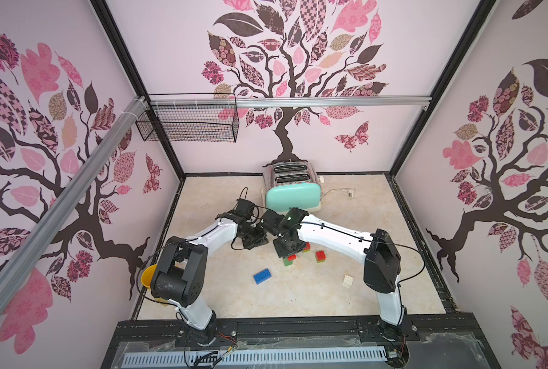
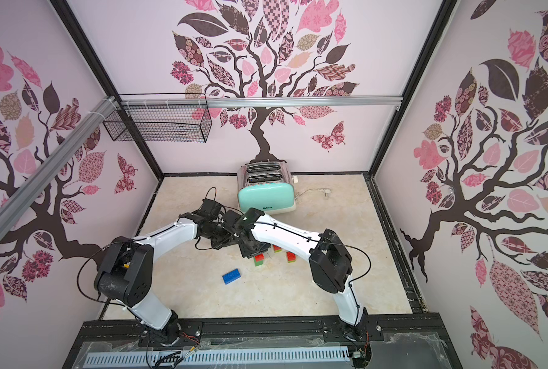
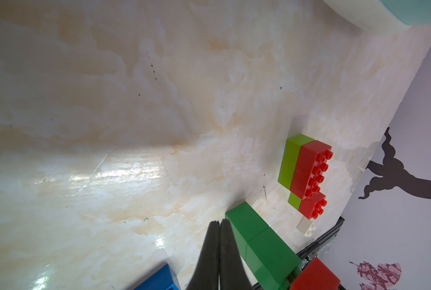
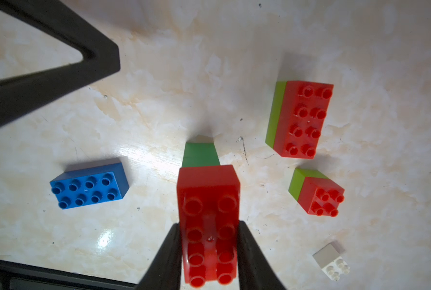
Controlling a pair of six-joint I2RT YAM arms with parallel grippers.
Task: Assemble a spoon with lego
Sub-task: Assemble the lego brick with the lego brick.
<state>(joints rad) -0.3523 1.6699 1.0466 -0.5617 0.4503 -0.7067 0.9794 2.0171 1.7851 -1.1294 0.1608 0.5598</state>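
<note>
The right gripper [image 4: 209,253] is pinching a long red brick [image 4: 208,221] by its two long sides. That brick sits on top of a green stack [image 4: 200,154], and the pair stands near the middle of the table [image 1: 298,297]. This is the start of the spoon. The left gripper [image 3: 219,247] is pressed together with nothing in it, just beside the green stack.

What could go wrong? The stack is tall and thin, so a hard or crooked push from the right gripper could tip it over. The red brick could also sit crooked if its holes miss the studs below. The two arms are very close — they could bump each other, or the left one could knock the stack.

The spoon looks far from done. So far it seems to be just green bricks with one red brick on top. The other lego bits lie loose around it. In a top view, a blue brick [image 1: 262,276] lies at about 8 o'clock from the stack. A small red and lime block [image 1: 320,256] sits at 3 o'clock, and a longer red and lime block [image 4: 301,119] is near it. A white brick [image 1: 347,280] lies at about 4 o'clock, well apart.
</note>
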